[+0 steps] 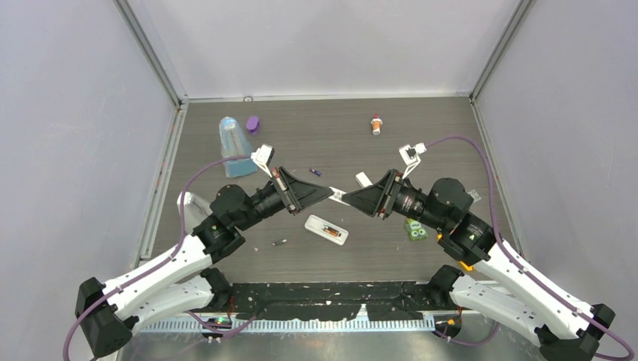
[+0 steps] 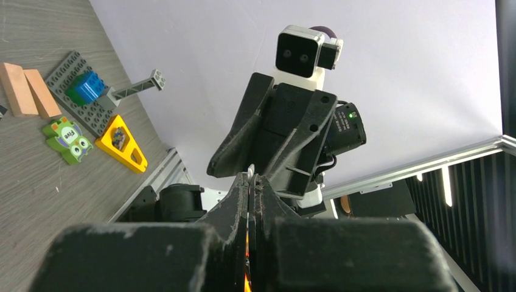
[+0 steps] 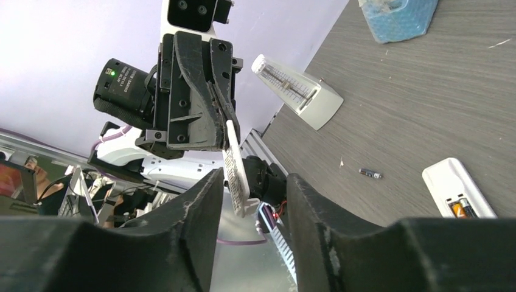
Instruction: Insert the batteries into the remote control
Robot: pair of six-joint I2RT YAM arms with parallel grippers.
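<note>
The two arms meet above the middle of the table (image 1: 316, 135). The left gripper (image 1: 329, 193) is pressed together, pinching a thin ribbed white cover (image 3: 234, 161) by its upper end. The right gripper (image 3: 252, 176) faces it with its fingers spread on either side of the cover's lower end. A gap shows on one side; whether the other finger touches cannot be told.

The remote (image 1: 326, 229) lies flat on the table just at 6 o'clock of that meeting point, back up. Its compartment is uncovered, with an orange battery (image 3: 455, 210) and a dark battery (image 3: 465, 207) side by side inside. A purple battery (image 1: 315, 172) lies at 11 o'clock of the grippers. A loose dark battery (image 1: 280, 242) lies at 8 o'clock of the remote, apart from it.
</note>
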